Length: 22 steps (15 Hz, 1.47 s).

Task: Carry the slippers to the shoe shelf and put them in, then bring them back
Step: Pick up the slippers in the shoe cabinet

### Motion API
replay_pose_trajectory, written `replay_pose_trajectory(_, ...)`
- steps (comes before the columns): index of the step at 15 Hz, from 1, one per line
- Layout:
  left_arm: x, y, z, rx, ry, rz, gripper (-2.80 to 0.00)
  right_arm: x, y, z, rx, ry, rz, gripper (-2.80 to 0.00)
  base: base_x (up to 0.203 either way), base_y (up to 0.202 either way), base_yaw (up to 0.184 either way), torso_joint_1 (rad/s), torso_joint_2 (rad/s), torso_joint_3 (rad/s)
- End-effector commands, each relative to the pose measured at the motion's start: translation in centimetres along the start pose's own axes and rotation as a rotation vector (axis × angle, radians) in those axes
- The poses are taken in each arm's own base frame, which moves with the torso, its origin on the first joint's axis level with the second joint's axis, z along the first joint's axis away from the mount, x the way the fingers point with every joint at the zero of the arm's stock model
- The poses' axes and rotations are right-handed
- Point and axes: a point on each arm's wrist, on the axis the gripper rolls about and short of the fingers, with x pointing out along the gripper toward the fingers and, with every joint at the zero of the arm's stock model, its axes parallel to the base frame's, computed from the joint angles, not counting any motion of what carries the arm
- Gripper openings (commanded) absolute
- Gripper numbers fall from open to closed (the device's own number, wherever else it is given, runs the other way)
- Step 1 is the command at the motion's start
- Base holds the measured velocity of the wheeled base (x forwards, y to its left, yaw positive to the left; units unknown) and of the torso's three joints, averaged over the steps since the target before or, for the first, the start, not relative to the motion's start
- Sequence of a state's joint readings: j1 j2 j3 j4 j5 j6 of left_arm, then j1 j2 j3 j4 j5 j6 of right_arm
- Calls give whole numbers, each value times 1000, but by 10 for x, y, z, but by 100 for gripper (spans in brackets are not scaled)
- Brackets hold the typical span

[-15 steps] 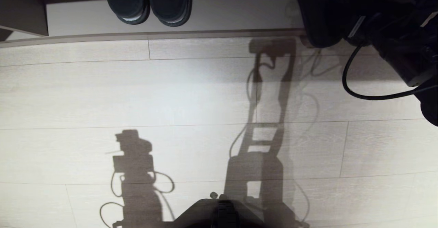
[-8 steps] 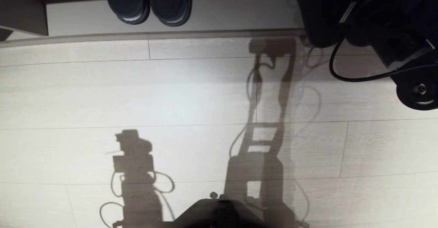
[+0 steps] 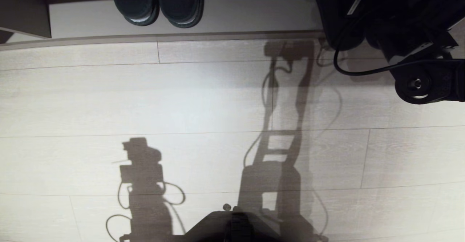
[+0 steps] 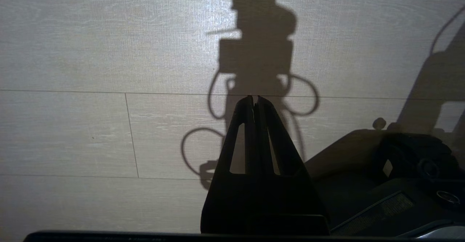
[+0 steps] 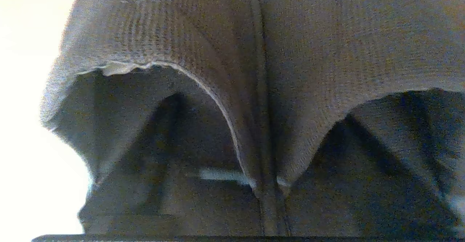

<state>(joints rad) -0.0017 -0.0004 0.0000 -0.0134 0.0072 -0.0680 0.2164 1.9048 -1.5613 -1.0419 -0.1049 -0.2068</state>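
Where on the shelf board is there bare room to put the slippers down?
Free: the shoe shelf board between the black sandals and the right arm, and a shorter strip between the sandals and the upright divider. Crowded: the right end, at the arm.

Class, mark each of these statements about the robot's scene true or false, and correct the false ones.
1. The left gripper is shut. True.
2. The left gripper holds a slipper. False: it holds nothing and hangs over bare floor.
3. In the right wrist view, the two ribbed slippers sit side by side, their inner edges touching. True.
4. The black pair stands on the floor planks. False: it stands on the shelf board, toes towards the robot.
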Motion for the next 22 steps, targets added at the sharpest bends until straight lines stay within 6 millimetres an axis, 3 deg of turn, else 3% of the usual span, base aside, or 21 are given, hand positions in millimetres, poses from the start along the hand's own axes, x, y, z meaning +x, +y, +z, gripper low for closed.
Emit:
replay_pose_trajectory(1, 0, 0, 0, -1, 0, 1, -280, 4, 3, -8, -1, -2, 1, -280, 0, 0, 0, 0, 0, 0)
replay_pose_trajectory(5, 0, 0, 0, -1, 0, 1, -280, 12, 5, -14, 1, -19, -3, -280, 0, 0, 0, 0, 0, 0)
replay_pose_trajectory(12, 0, 0, 0, -1, 0, 1, -280, 10, 7, 11, 18, -60, 0, -280, 0, 0, 0, 0, 0, 0)
replay_pose_trajectory(19, 0, 0, 0, -3, 0, 1, -280, -60, 17, 30, 40, 136, 106, -280, 0, 0, 0, 0, 0, 0)
replay_pose_trajectory(22, 0, 0, 0, -2, 0, 1, -280, -97, 11, 54, 49, 152, 129, -280, 0, 0, 0, 0, 0, 0)
